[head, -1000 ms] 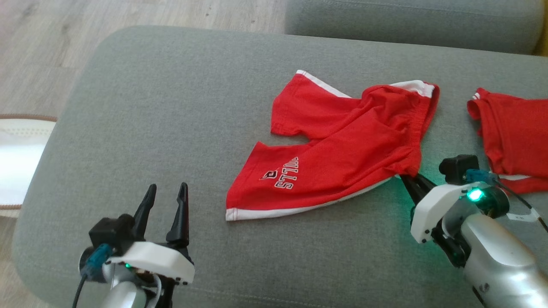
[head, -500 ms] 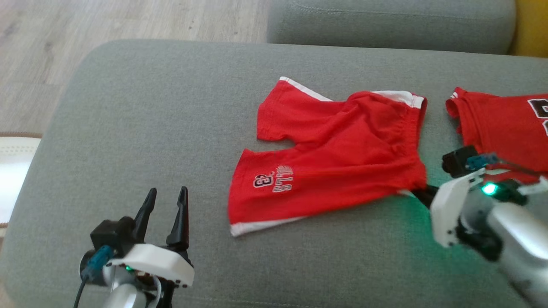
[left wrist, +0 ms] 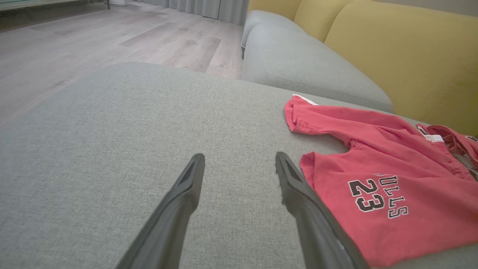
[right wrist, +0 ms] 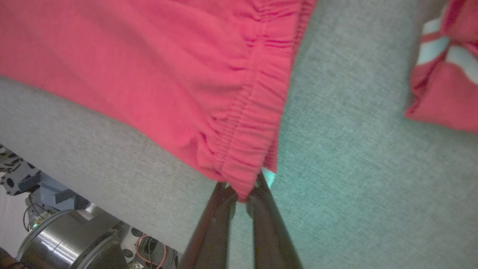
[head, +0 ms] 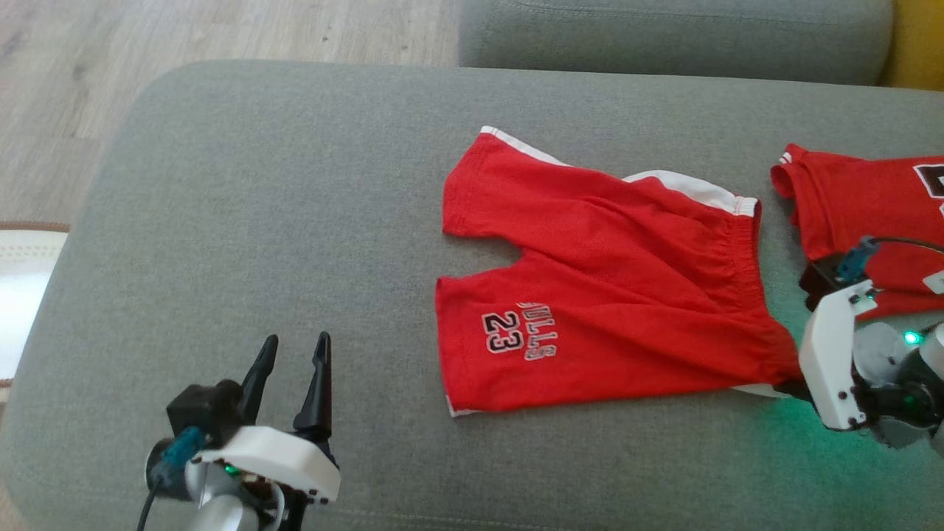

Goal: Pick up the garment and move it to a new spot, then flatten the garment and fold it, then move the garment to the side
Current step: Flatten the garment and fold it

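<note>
Red shorts (head: 605,287) with white trim and "BULLS 23" print lie spread on the grey cushion (head: 295,221), legs pointing left. My right gripper (head: 789,385) is shut on the near corner of their elastic waistband (right wrist: 246,157); in the right wrist view the two fingers (right wrist: 220,220) pinch that corner. My left gripper (head: 295,369) hovers open at the lower left, apart from the shorts. In the left wrist view its fingers (left wrist: 190,186) frame bare cushion, with the shorts (left wrist: 381,179) just to their right.
A second red garment (head: 863,214) lies on the cushion right of the shorts, also seen as the red garment (right wrist: 448,74) with white stripes. A grey sofa seat (head: 664,29) and yellow backrest (left wrist: 403,48) stand behind. Wooden floor (head: 59,88) lies to the left.
The right gripper has pulled the waistband corner toward me and to the right, and the shorts have spread flatter with the print now readable. The left gripper has stayed put.
</note>
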### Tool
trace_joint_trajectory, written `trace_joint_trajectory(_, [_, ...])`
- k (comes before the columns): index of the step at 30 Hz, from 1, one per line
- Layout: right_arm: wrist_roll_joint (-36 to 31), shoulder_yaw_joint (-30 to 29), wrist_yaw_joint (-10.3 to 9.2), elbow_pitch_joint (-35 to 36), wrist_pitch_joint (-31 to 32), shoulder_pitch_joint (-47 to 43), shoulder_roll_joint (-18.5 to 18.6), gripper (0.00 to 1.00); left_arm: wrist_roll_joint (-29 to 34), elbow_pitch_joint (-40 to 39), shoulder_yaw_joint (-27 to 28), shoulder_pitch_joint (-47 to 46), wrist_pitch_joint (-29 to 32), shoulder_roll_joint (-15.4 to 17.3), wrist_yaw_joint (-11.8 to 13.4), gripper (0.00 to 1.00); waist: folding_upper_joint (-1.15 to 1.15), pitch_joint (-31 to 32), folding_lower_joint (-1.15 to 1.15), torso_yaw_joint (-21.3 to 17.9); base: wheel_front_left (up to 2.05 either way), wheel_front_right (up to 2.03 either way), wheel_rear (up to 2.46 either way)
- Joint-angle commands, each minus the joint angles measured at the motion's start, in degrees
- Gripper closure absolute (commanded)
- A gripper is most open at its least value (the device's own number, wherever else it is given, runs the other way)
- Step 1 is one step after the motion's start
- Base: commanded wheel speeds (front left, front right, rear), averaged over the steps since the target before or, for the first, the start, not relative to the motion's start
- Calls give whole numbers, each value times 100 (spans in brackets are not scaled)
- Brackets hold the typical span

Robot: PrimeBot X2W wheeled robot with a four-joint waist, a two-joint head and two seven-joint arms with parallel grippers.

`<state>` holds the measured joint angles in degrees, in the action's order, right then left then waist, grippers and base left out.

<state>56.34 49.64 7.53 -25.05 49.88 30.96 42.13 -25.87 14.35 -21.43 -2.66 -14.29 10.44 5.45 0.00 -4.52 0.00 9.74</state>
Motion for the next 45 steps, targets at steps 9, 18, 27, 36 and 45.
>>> trace_joint_trajectory(9, [-307,-659,-4,-310,-372,-192,-301,0,-56,-73,209,-299,-64,109,-17,0,0,85,0,-47,0,0,0])
trace_joint_trajectory(18, [-261,-1956,-4,619,-1746,-647,-458,0,-83,-235,321,-174,-60,235,89,0,0,253,0,-384,0,0,0])
trace_joint_trajectory(27, [-1328,-3191,-4,1407,-3694,-1321,-1018,0,-48,-625,674,-28,-68,427,245,0,0,414,0,-658,0,0,0])
trace_joint_trajectory(36, [-2799,-3930,-4,1306,-5761,-2224,-2445,0,283,-1191,1034,204,-70,458,298,0,0,613,0,-791,0,0,0])
trace_joint_trajectory(45, [-3330,-3850,-4,800,-6104,-2390,-2792,0,607,-1074,1325,363,-70,257,127,0,0,690,0,-808,0,0,0])
